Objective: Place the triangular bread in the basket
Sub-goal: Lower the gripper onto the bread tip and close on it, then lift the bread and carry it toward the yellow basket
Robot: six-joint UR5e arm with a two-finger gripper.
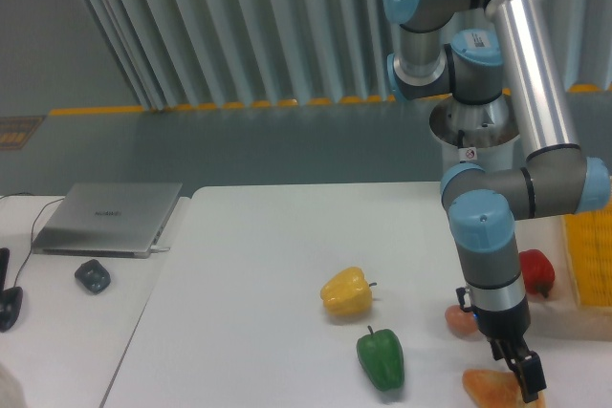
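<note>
At the white table's (258,265) front edge, we see the black two-finger gripper (527,384) above the glossy golden-orange triangular bread (490,386); its grip we cannot tell.

A robotics lab or test cell: a silver-and-blue industrial arm (521,93) stands at a plain white table (258,265), grey ribbed wall panels (239,26) behind, yellow-black floor tape (191,107), a closed grey laptop (107,218) far left.
</note>
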